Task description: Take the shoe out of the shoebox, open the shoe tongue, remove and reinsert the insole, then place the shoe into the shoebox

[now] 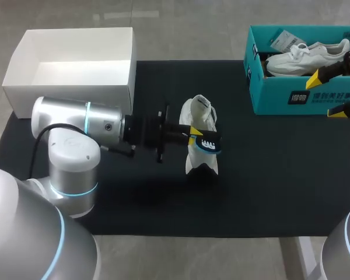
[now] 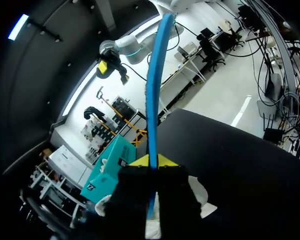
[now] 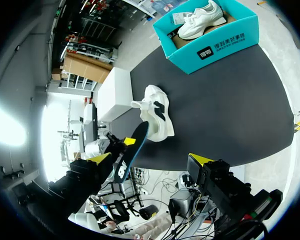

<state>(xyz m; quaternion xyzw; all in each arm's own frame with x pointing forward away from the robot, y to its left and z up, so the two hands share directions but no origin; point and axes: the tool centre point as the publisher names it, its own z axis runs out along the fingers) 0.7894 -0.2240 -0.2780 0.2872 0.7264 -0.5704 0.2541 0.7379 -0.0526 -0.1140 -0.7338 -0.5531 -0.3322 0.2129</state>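
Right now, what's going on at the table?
The left claw is shut on the blue insole, holding it by the white shoe on the black mat. The right claw hangs open by the teal shoebox, where a second shoe lies. The insole is not yet back in.

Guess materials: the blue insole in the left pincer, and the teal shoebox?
Thin blue shoe insole, held in the left pincer: likely foam with a matte fabric face; edge-on it is thin and slightly bowed. Teal rectangular shoebox: probably printed cardboard, matte; its inner bottom shows raw brown.
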